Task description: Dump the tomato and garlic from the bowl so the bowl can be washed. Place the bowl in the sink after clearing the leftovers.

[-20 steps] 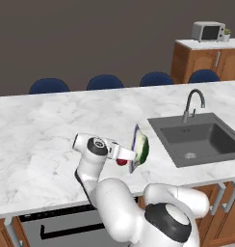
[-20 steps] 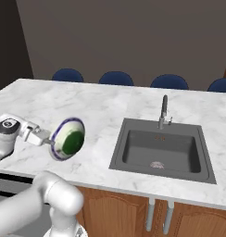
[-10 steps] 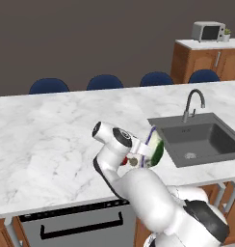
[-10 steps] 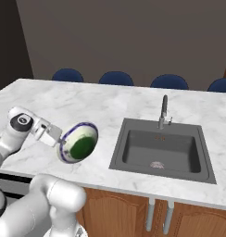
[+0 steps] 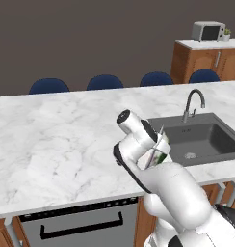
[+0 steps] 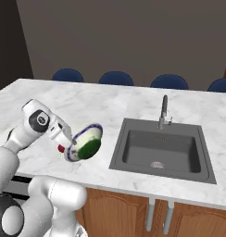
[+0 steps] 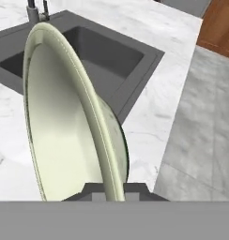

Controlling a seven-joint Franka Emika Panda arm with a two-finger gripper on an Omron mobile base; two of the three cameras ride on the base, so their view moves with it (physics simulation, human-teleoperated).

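Counter [image 6: 50,95] — white marble, dark sink [image 6: 159,150] with faucet [image 6: 164,111] alongside, blue chairs [image 6: 116,78] behind. Gripper [image 6: 68,141] — arm bent low, jaws pinched on bowl [image 6: 86,142] rim, bowl on edge.

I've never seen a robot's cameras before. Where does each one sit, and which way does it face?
Left base view: behind the arm's left, facing the sink; the white arm rises at lower right.
Right base view: behind its right, same sink; the arm at lower left holds the bowl tilted.
Hand view: on the hand, along the gripper, shut on the bowl's rim.
All three show sink and bowl.
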